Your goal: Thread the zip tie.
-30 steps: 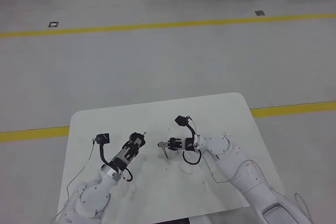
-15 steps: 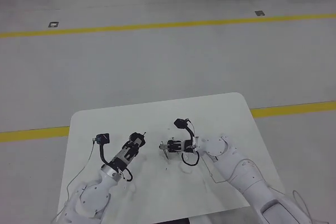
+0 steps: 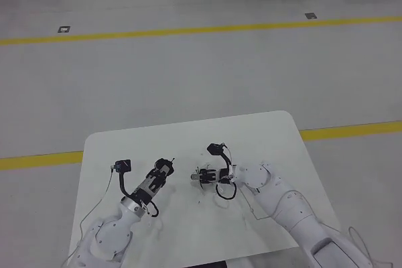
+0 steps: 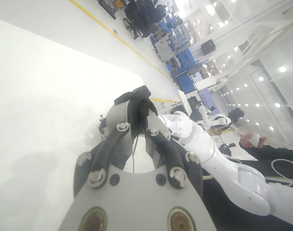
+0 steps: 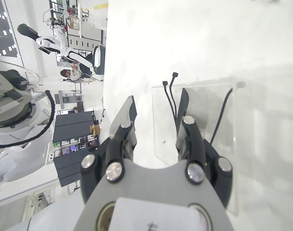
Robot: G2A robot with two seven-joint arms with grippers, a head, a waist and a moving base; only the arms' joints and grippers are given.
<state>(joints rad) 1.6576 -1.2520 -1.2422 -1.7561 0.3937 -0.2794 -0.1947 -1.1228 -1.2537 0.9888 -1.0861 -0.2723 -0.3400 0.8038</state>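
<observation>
1. Working surface: a white table with rounded corners (image 3: 114,157), standing on a pale grey floor crossed by yellow lines (image 3: 187,30).
2. Left of the table's middle, well above the top: the left gripper (image 3: 165,165) (image 4: 136,117), aimed toward the far right, black fingers pressed together.
3. Pinched between those fingers: a thin black plastic zip tie (image 4: 134,152). Strap running back from the fingertips toward the palm. In the top view, a short end poking out past the tips toward the table's far edge.
4. Just to the right, near but apart: the right gripper (image 3: 198,177) (image 5: 158,99), pointing leftward at about the table's centre. Fingers partly open, with nothing gripped between them.
5. Under the right gripper: a clear rectangular acrylic tray (image 5: 162,131), lying on the tabletop. One finger (image 5: 185,104) over the tray, the other finger (image 5: 129,114) outside the tray's edge, over the table.
6. On the tray, beside the finger that is over it: a pair of black zip ties (image 5: 165,83) lying side by side. Square heads jutting just past the tray's far edge, straps drawing together and running in close along that finger. Cannot tell whether finger and straps touch.
7. Farther across the same tray, well apart from the pair: one more black strap (image 5: 222,115), lying slanted with a slight curve, near a small post (image 5: 241,84) at the tray's corner.
</observation>
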